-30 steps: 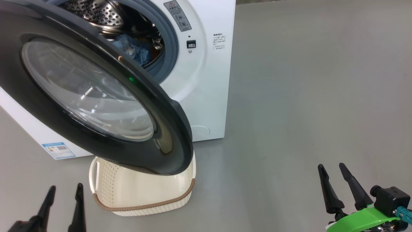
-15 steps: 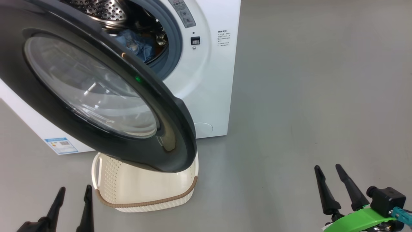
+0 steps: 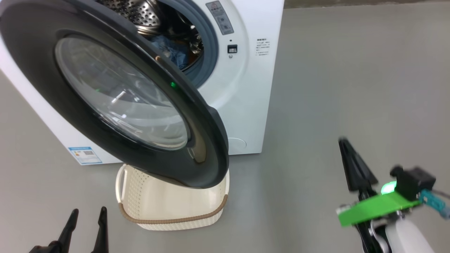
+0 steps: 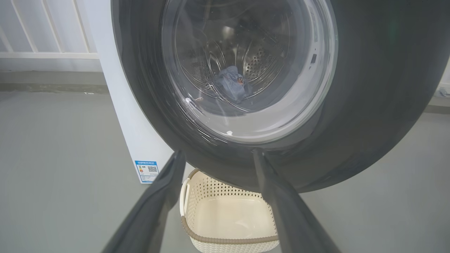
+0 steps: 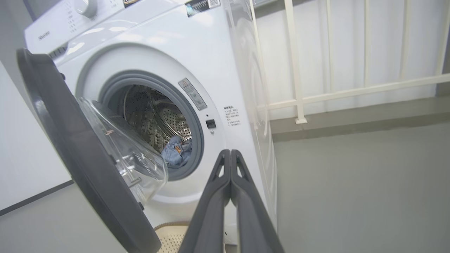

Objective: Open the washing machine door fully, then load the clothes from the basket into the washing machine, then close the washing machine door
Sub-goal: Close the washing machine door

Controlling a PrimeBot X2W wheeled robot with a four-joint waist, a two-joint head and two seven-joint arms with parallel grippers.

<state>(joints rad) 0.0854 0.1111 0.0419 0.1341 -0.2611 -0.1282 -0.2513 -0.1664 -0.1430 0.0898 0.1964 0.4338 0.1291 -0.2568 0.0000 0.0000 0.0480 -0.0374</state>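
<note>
You had the clothes (image 5: 177, 151) inside the washing machine (image 5: 211, 59) and the basket (image 4: 228, 241) bare, so only closing was left. Your right gripper (image 5: 230, 154), fingers pressed together, hung in the air to the right of the open washing machine door (image 3: 207, 140); your left gripper (image 3: 89, 209) stood spread. The next move, I judge, called for a steady push on that rim until it latched.

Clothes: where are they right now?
In the head view the clothes lie inside the washing machine, upper middle, just behind the rim of the open door; the basket on the floor beneath the door looks empty.
</note>
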